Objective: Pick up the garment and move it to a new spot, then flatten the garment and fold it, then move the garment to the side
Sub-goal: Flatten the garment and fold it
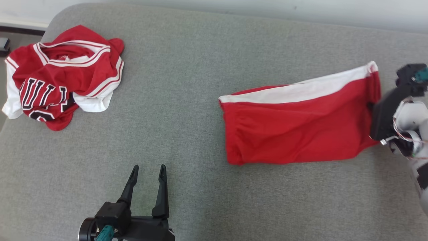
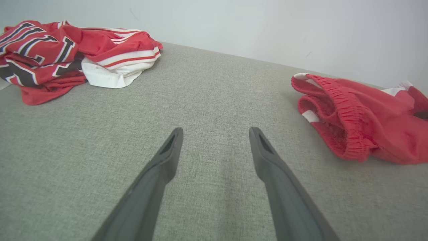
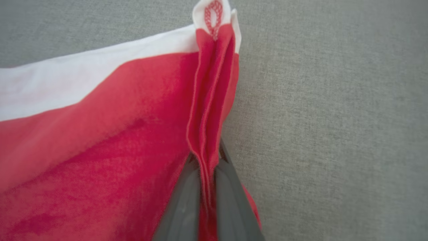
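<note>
The garment (image 1: 294, 127) is a pair of red shorts with a white side stripe, lying spread on the right half of the grey cushion. My right gripper (image 1: 371, 107) comes in from the right edge and is shut on the shorts' right hem. In the right wrist view, a bunched red fold of the garment (image 3: 100, 134) is pinched between the two fingers of the right gripper (image 3: 206, 160). My left gripper (image 1: 148, 171) stands open low in the middle, over bare fabric and well to the left of the shorts. In the left wrist view, the left gripper (image 2: 215, 134) holds nothing, and the garment's (image 2: 361, 117) elastic waistband faces it at the right.
A crumpled red and white jersey (image 1: 63, 77) with black lettering lies at the cushion's far left corner; the jersey (image 2: 67, 53) also appears at the upper left of the left wrist view. The grey cushion (image 1: 187, 83) ends at a pale wall behind and drops off at the left edge.
</note>
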Motion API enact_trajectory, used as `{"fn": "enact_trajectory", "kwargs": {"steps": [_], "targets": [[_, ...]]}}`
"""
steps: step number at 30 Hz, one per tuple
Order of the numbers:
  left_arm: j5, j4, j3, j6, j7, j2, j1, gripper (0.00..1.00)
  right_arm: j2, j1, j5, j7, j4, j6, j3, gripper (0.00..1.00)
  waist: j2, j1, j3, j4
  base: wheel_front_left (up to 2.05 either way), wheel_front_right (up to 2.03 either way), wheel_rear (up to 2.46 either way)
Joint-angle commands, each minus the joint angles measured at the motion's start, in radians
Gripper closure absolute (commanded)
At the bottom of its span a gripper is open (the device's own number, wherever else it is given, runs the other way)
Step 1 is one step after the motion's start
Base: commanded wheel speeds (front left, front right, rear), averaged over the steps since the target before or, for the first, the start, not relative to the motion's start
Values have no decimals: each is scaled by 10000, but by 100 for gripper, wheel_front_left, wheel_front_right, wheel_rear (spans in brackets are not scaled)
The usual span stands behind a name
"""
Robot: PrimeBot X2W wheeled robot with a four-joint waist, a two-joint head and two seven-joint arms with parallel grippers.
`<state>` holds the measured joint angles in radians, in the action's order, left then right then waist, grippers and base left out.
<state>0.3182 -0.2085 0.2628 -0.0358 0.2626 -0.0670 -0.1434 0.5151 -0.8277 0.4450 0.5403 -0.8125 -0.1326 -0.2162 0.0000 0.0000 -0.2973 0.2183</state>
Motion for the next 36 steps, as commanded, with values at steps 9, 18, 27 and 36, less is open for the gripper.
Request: {"fn": "enact_trajectory", "kwargs": {"steps": [9, 18, 27, 36], "targets": [[136, -42, -84, -54, 31, -75, 414, 0, 485, 2167, -1166, 281, 2071, 33, 2292, 100, 0, 0, 813, -739, 0, 0, 0], [171, -148, 58, -72, -26, -63, 470, 0, -372, 3128, -2378, 1197, 4522, 33, 3446, 100, 0, 0, 1168, -1005, 0, 0, 0], [342, -317, 153, -38, -21, -24, 487, 0, -1309, 2725, -2071, 2188, 5815, 31, 1989, 100, 0, 0, 1327, -759, 0, 0, 0], [479, -413, 232, -33, 2, 27, 325, 0, -2054, 1806, -1857, 2213, 4601, 31, 1035, 100, 0, 0, 1077, -264, 0, 0, 0]]}}
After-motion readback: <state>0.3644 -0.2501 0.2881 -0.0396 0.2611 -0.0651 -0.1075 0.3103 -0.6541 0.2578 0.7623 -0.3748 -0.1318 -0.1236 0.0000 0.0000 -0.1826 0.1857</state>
